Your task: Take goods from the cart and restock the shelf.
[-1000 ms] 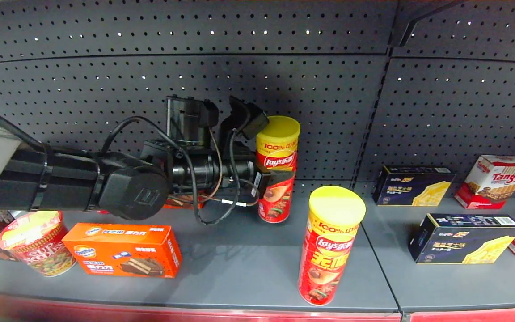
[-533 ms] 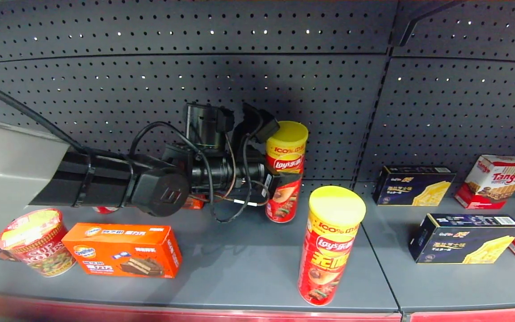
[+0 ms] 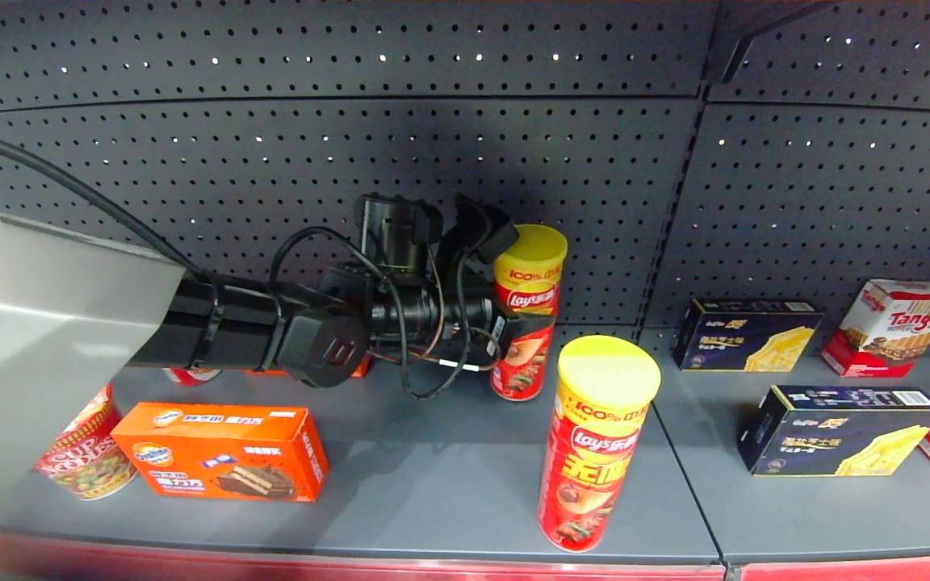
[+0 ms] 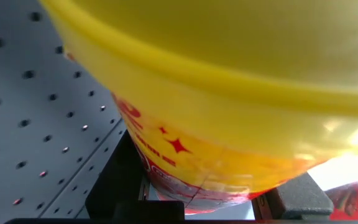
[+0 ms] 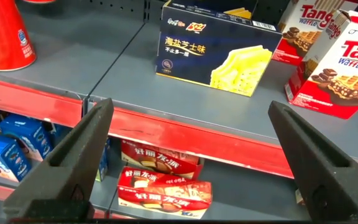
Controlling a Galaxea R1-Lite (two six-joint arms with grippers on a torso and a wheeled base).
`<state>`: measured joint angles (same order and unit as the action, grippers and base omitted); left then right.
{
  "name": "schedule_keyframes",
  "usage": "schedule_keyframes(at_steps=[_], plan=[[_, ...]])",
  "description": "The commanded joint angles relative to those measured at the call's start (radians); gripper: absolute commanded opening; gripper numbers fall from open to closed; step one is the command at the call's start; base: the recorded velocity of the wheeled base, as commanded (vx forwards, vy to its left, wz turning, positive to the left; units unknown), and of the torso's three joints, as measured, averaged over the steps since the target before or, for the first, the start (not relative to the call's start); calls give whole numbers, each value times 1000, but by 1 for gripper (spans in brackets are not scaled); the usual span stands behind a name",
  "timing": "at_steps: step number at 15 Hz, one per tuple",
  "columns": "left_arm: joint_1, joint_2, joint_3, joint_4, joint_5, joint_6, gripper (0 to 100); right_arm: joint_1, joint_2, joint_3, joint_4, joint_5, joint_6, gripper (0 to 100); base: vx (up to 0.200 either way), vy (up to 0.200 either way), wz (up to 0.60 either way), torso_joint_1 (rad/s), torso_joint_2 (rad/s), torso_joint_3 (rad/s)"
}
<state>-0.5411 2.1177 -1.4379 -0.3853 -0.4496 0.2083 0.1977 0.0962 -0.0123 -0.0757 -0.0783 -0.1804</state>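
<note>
Red-and-yellow cylindrical crisp can (image 3: pixel 531 278) is upright at the back of the grey metal shelf (image 3: pixel 433 476), close to the perforated back panel (image 3: pixel 271 161), clamped round its middle by the left gripper (image 3: pixel 526 326), seemingly to line it up behind the matching front can (image 3: pixel 598 452).

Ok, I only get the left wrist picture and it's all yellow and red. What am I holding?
Observer: A chip can, upright in the jaws of the left gripper.
Operator: Is anything beside it?
Observer: A second can stands to its right, nearer the front of the shelf.
Operator: And my other arm?
Observer: The right gripper is open and empty, low before the shelf's red front edge.
</note>
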Motion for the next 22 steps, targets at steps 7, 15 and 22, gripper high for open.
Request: schedule_keyframes(at_steps=[7, 15, 22], plan=[[-2, 44, -18, -1, 0, 0, 0, 0, 0, 0, 1, 0, 4, 100, 0, 0, 0, 0, 0, 0], [-2, 85, -45, -1, 2, 0, 0, 0, 2, 0, 2, 0, 6, 100, 0, 0, 0, 0, 0, 0], [-2, 102, -52, -1, 3, 0, 0, 0, 2, 0, 5, 0, 6, 100, 0, 0, 0, 0, 0, 0]])
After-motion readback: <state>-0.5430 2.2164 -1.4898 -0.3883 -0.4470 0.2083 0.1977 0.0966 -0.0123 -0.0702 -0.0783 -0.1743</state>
